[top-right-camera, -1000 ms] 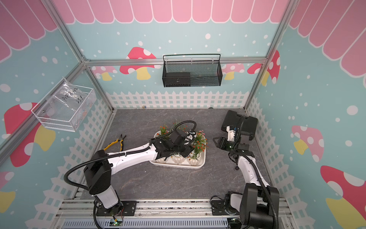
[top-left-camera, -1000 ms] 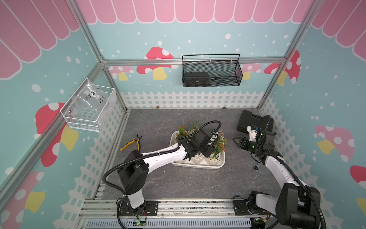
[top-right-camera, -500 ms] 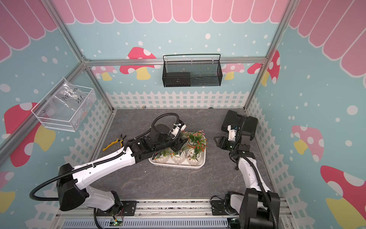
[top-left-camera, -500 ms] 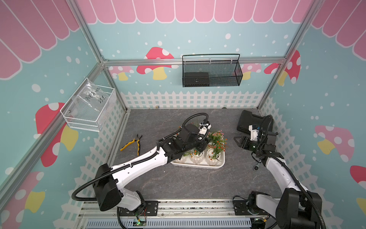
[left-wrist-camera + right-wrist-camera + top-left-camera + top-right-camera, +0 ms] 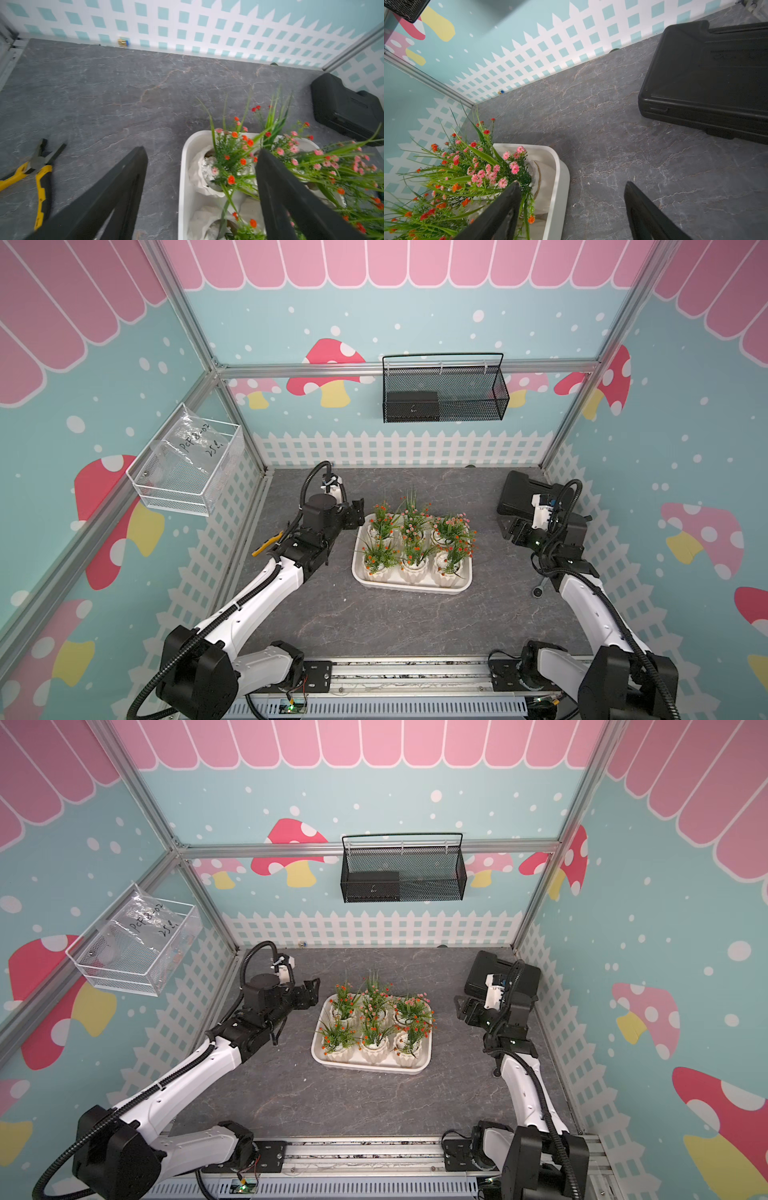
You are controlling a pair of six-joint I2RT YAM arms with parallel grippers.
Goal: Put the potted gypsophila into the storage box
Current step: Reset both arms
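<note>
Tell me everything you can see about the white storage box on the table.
The storage box is a shallow white rectangular tub, plastic by its look, with rounded corners and a flared rim. It sits flat and upright near the middle of the grey marbled table. Six potted gypsophila stand inside it in two rows of three, filling it. Only the table beneath and the pots inside visibly touch it.

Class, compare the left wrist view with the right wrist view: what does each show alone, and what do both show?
Only the left wrist view shows the yellow-handled pliers. Only the right wrist view shows a corner of the black mesh basket. Both show the storage box holding potted gypsophila, and the black tool case.
</note>
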